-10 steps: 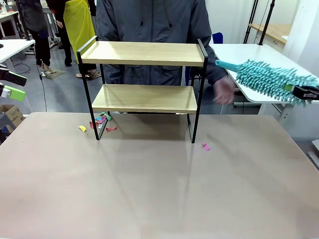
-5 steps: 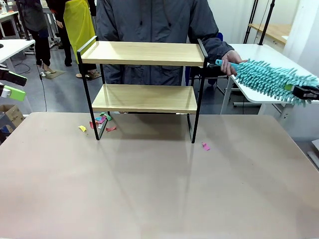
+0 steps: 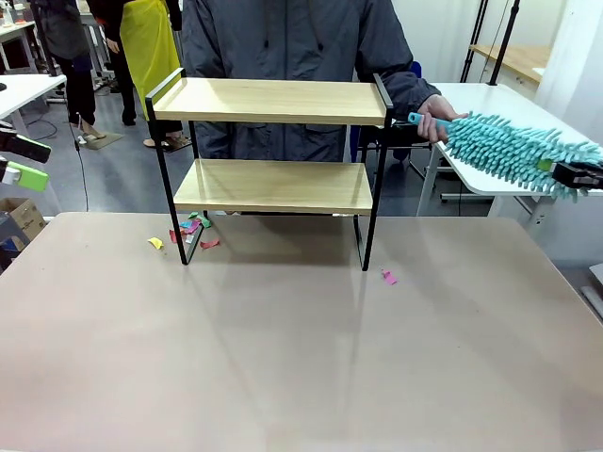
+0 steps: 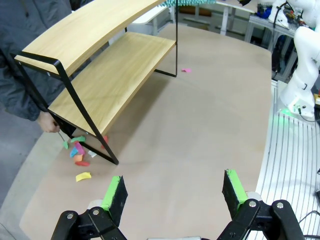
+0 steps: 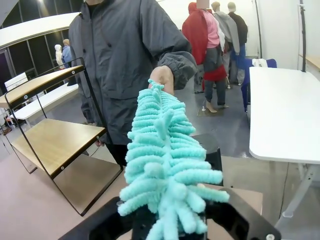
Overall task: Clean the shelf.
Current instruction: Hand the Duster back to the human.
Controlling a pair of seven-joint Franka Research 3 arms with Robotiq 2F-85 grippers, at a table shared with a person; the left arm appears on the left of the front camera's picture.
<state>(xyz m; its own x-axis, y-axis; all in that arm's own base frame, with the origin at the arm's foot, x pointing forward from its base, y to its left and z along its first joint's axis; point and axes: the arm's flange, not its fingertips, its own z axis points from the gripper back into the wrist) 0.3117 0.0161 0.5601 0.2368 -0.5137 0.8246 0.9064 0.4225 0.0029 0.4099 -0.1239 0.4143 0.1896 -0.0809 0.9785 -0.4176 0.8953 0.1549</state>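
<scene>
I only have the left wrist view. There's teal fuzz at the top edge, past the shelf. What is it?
Observer: A teal duster, held out to the right of the shelf.
Operator: Who has it?
Observer: The person's hand grips its handle tip.
Operator: And the right gripper?
Observer: The right gripper sits at the fluffy end; its jaws are partly open around it.
</scene>
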